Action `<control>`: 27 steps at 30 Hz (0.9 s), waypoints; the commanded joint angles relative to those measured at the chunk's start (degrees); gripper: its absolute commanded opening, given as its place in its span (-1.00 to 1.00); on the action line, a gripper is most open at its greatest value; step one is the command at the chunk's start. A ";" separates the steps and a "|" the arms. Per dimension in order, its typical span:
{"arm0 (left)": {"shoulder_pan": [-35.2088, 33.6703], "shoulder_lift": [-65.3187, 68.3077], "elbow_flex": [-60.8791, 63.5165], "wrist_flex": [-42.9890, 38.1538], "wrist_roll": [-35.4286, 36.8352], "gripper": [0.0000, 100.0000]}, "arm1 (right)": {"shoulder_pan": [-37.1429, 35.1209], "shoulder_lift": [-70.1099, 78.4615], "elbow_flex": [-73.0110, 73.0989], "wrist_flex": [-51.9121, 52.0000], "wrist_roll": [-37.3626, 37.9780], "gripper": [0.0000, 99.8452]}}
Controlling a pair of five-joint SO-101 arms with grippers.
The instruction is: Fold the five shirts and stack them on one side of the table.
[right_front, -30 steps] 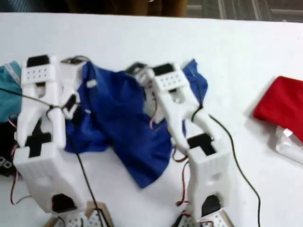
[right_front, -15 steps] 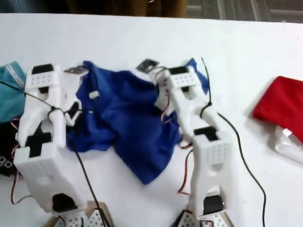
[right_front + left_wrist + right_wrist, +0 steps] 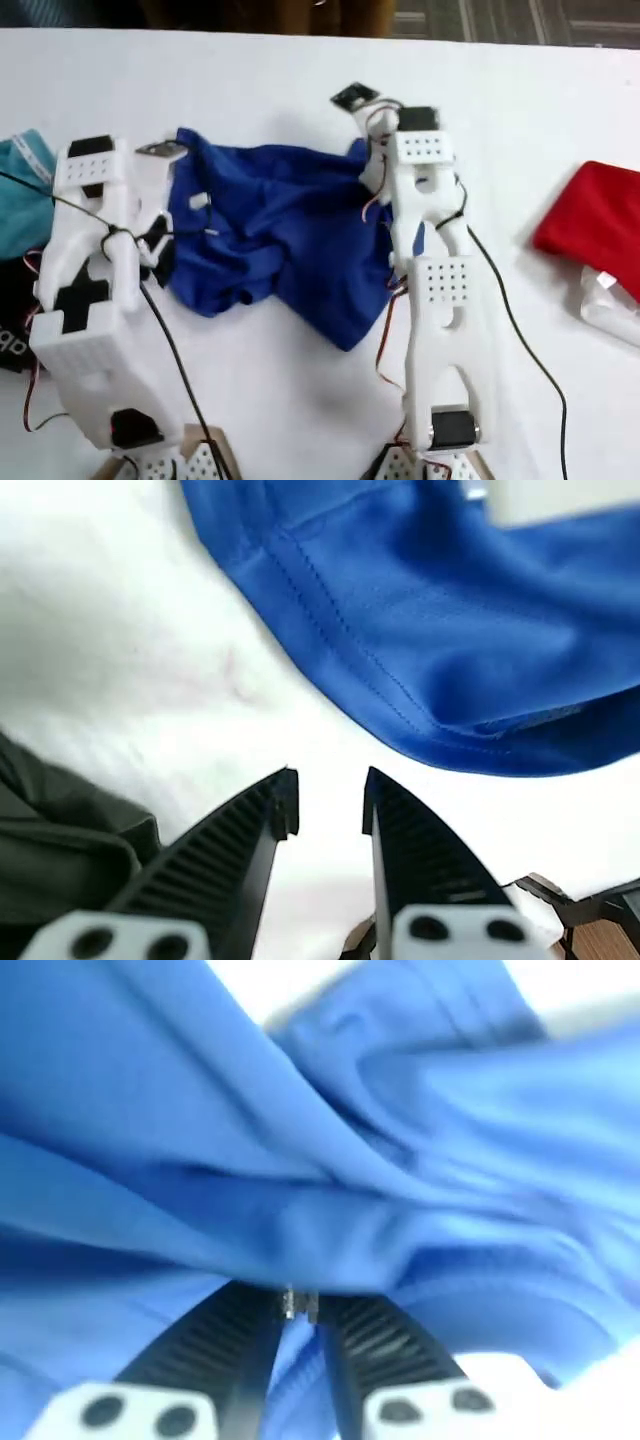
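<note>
1. High view. The blue shirt lies crumpled and unfolded near the middle of the white surface, between the two arms.
2. High view. The left arm stands beside the shirt's left edge. The right arm stretches along its right edge, with its wrist over the shirt's far right corner.
3. High view. A red shirt lies at the right edge of the surface, well apart from the blue one. A teal garment and a dark garment lie at the left edge, beside the left arm.
4. Left wrist view. The left end effector has its jaws apart, with bare surface between them and nothing held. The blue shirt's stitched hem lies just past the tips and does not touch them. The dark garment lies beside one jaw.
5. Right wrist view. The right end effector has its jaws together, clamped on a fold of the blue shirt. The cloth bunches in folds just past the tips.
</note>
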 commanded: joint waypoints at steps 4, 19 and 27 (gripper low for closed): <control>-1.14 -1.05 0.04 1.05 0.62 -0.74 | -0.57 -7.43 -4.22 2.59 0.70 -0.96; -9.85 -1.05 0.13 2.11 0.35 -0.74 | -8.84 -56.66 80.35 -7.78 13.27 -0.96; -9.93 -1.05 0.13 2.11 0.35 -0.74 | -22.29 -64.22 102.86 -19.30 13.98 -0.60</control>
